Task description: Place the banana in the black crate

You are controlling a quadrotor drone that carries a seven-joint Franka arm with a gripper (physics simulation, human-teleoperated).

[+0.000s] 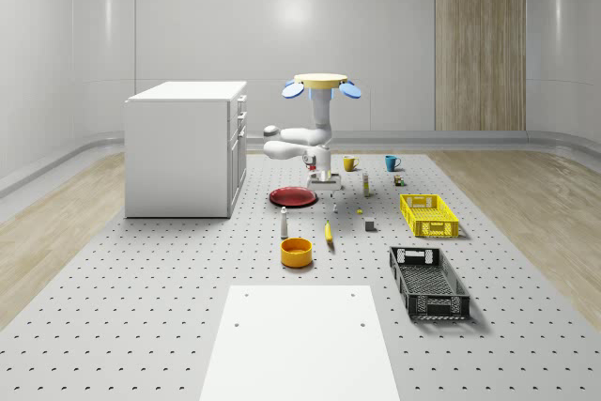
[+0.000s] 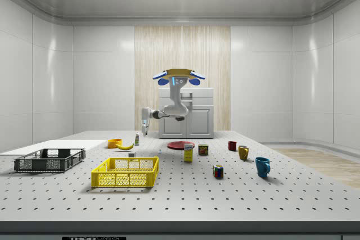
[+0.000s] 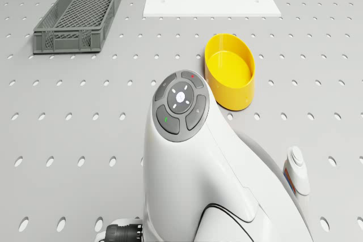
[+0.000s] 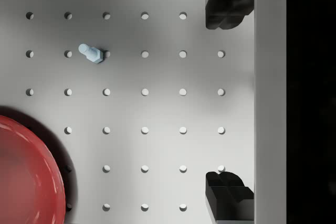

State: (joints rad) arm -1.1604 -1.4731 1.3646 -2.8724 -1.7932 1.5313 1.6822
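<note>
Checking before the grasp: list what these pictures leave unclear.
- Banana: a thin sliver in the whole-scene view, so its curve direction is unreadable.
- Red plate: cut off by the wrist view's edge.
- Bottle: partly hidden behind the arm in the drone view.
- Small items near the yellow crate: too small to identify.

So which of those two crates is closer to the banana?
The black crate; it sits nearer the banana than the yellow crate, which lies further from the white board.

Banana (image 1: 329,233) between bowl (image 1: 296,252) and crate (image 1: 429,282) — drone (image 1: 320,84) beyond.
</note>
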